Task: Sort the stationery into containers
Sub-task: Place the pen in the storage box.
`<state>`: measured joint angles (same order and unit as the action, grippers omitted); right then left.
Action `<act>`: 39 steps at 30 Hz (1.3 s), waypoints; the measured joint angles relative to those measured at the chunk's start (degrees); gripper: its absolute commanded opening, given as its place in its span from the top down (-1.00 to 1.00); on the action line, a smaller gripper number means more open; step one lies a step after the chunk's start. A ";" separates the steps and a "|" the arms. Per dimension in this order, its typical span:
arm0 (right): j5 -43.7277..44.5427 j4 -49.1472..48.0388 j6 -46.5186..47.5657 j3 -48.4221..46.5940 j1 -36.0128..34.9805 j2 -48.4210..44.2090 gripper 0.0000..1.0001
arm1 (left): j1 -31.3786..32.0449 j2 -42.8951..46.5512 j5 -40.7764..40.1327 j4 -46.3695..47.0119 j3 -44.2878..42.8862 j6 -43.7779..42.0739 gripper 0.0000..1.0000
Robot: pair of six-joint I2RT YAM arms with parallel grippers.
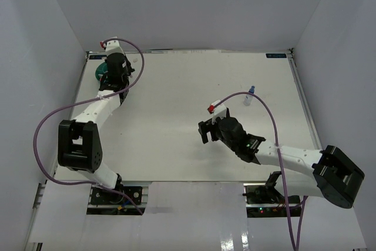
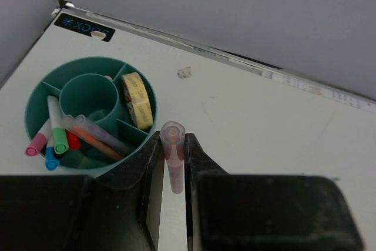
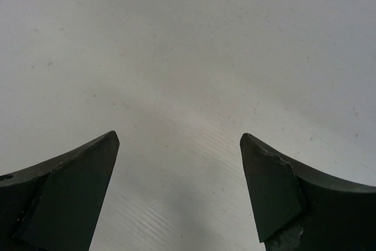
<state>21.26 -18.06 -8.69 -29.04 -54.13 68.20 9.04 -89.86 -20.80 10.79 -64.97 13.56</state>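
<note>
Your left gripper (image 2: 174, 145) is pinching a pink marker (image 2: 174, 171) beside the part-filled organizer (image 2: 94, 60). Your right gripper (image 3: 179, 163) is gaping empty, and the bottle (image 1: 249, 96) is sitting far from the organizer.

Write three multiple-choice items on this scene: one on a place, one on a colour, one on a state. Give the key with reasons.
1. Where in the teal organizer is the cream tape roll?
A. in the central tube
B. in an outer compartment
C. balanced on the rim

2. What colour is the cap of the marker in the left hand?
A. black
B. green
C. pale pink

3. How is the right hand?
A. open and empty
B. shut on a pen
C. shut on nothing

Key:
1 B, the roll stands on edge between the tube and the outer wall.
2 C, the left wrist view shows a pale pink cap between the fingers.
3 A, the right wrist view shows its fingers wide apart, with only bare surface between them.
</note>
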 measured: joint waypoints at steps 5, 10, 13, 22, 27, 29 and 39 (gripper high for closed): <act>0.07 -0.02 0.70 0.31 0.52 0.66 -0.80 | -2.86 -4.02 -0.92 2.23 -1.81 -1.81 0.74; -0.02 -0.15 0.98 0.81 0.92 1.62 -0.80 | -5.38 -5.57 -1.05 3.91 -3.04 -2.99 0.74; -0.22 -0.20 1.07 0.81 1.11 2.27 -0.80 | -6.54 -5.57 -1.05 5.16 -3.04 -3.37 0.73; -0.24 -0.52 1.22 0.81 1.31 3.08 -0.80 | -8.70 -8.31 -0.87 7.67 -3.19 -3.85 0.63; -0.22 -0.52 1.20 0.83 1.53 3.10 -0.80 | -8.72 -10.56 0.09 7.67 -3.17 -3.19 0.57; -0.20 -0.55 1.20 0.83 1.57 3.13 -0.80 | -8.72 -10.75 0.33 7.85 -3.17 -2.97 0.46; -0.17 -0.92 1.18 1.84 1.68 2.64 -0.80 | -8.72 -11.08 0.46 8.02 -3.10 -1.92 -0.03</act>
<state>21.08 -18.98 -7.51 -27.20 -52.45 70.85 0.32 -100.95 -20.34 18.81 -68.07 11.64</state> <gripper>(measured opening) 0.902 0.485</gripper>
